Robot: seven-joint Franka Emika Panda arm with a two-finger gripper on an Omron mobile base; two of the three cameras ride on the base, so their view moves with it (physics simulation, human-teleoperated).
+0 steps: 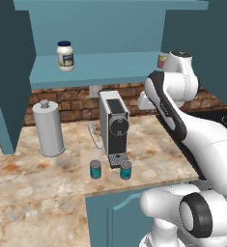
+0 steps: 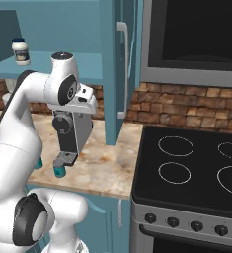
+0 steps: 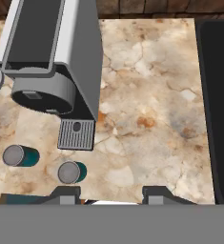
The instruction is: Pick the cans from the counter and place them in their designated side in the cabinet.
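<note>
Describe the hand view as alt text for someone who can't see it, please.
Looking down on a beige-and-orange marbled stone counter, two small teal-blue cans with silvery tops stand apart just below a grey coffee machine. The gripper hangs above the counter's near edge, holding nothing; a black stovetop borders the right.

Both base cams sit behind the arm, left and right, looking forward and down at the same table (image 1: 153, 159). Hand cam stares straight down, close, cans (image 3: 71, 172) just past the pincer (image 3: 112, 194).
</note>
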